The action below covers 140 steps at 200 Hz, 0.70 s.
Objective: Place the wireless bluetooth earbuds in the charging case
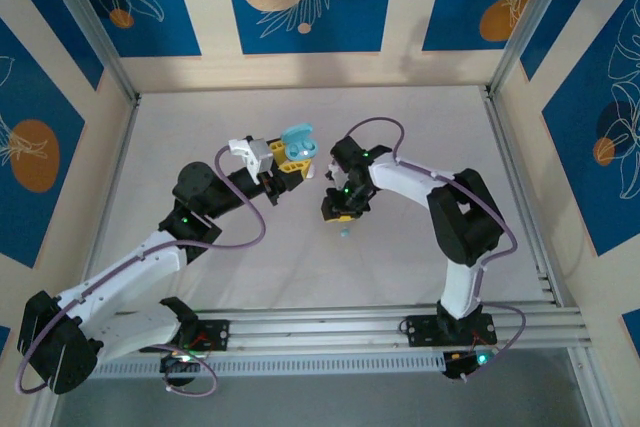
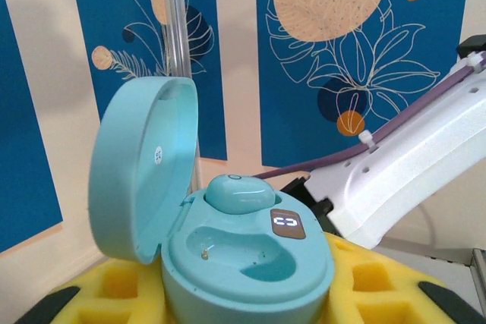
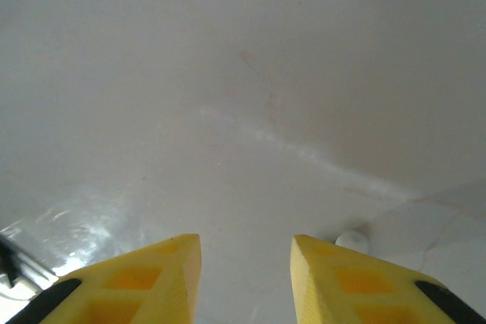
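Left wrist: my left pincer (image 1: 291, 153) clamps the open teal case (image 2: 250, 263), one bud (image 2: 239, 191) seated inside it. My right pincer (image 3: 244, 242) gapes empty, right of the case; loose bud (image 1: 345, 234) also right of the case.

Right hand (image 3: 244, 242) spread apart over white table (image 3: 228, 73).

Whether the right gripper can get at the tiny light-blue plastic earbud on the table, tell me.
Probably yes: the right gripper hangs open just above the tiny light-blue earbud, with nothing between them.
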### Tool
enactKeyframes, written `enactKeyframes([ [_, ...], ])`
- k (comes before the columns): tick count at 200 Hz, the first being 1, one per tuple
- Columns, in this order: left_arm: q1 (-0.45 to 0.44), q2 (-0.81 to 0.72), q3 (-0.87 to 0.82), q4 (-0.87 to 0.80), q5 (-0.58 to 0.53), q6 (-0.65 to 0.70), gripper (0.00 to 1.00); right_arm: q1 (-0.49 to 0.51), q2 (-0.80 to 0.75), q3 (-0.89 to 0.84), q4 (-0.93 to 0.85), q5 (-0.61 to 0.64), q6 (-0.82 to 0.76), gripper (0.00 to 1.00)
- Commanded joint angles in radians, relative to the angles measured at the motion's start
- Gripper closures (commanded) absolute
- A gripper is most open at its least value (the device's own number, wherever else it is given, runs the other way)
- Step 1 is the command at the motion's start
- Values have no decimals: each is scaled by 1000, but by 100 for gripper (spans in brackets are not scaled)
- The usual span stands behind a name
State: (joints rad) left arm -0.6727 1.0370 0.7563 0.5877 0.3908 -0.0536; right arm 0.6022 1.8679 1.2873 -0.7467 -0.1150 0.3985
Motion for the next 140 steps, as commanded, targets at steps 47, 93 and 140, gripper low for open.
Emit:
enactKeyframes([
  [47,-8,-11,-2,26,-15,6,66,25,80,27,-32,87,-38,63],
  [93,-7,-8,-1,26,-15,5,65,24,59,3,-57,98,-48,64],
  [140,-7,-15,-6,23,-21,0,65,15,2,-47,-65,107,-43,65],
])
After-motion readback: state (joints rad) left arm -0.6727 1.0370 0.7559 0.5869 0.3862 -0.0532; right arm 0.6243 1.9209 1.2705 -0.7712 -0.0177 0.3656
